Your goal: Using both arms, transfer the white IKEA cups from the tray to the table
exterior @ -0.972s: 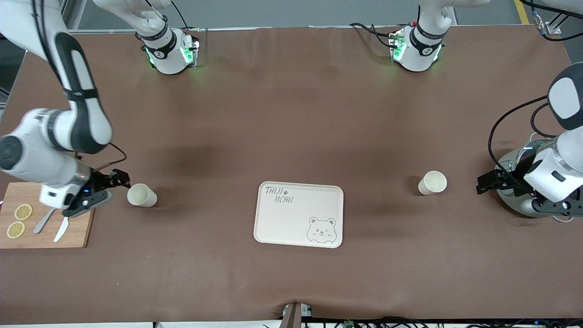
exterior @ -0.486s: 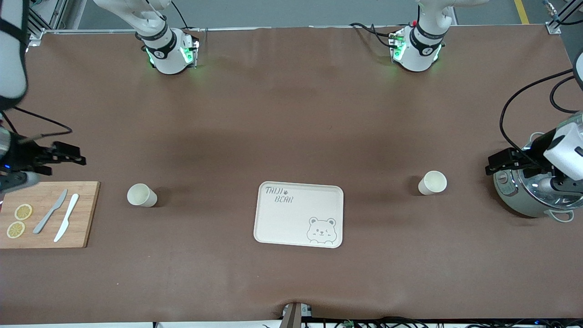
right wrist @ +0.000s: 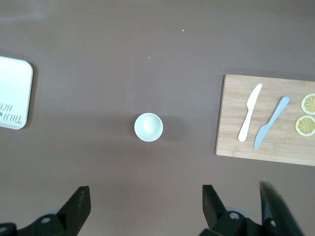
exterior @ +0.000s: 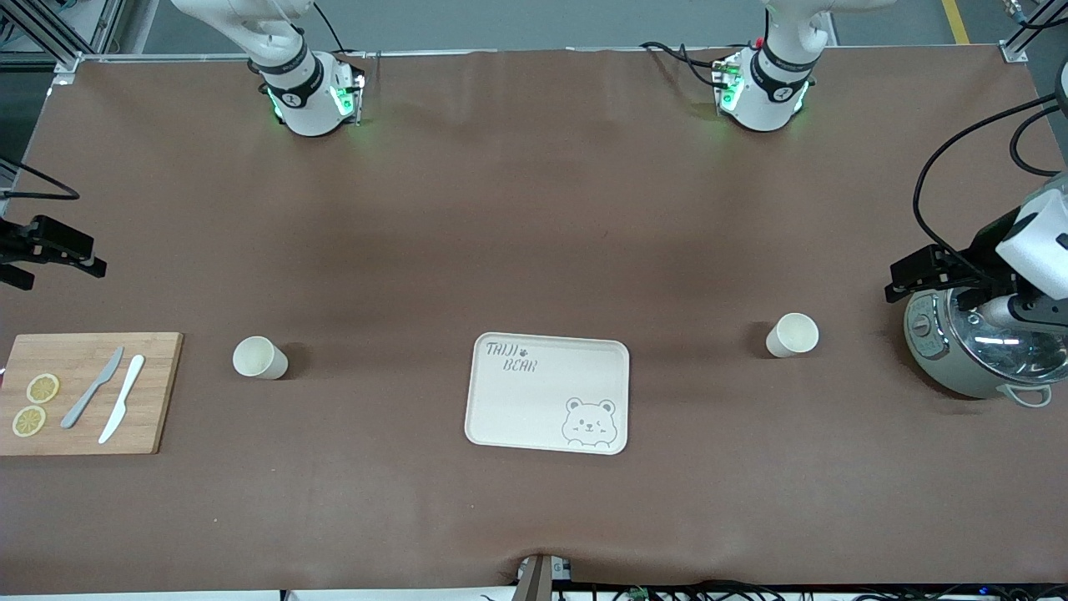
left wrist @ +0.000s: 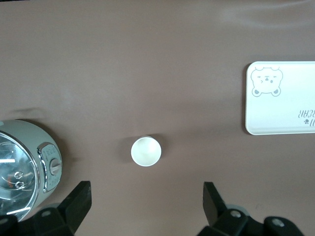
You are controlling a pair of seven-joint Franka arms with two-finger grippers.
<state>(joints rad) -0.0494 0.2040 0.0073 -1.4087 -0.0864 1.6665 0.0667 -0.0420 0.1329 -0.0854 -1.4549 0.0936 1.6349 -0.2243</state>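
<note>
Two white IKEA cups [exterior: 260, 358] [exterior: 792, 335] stand upright on the brown matte bench [exterior: 534, 209], one toward each arm's end, the cream bear-printed tray [exterior: 546, 392] between them. Right gripper [exterior: 50, 250], half cut off, hangs above the wooden board [exterior: 83, 392]; left gripper [exterior: 922, 275] over the steel cooker [exterior: 976, 351].

Left wrist view: jaws wide open, cup [left wrist: 146, 151] beneath.

Right wrist view: jaws wide open, cup [right wrist: 148, 127] beneath.
</note>
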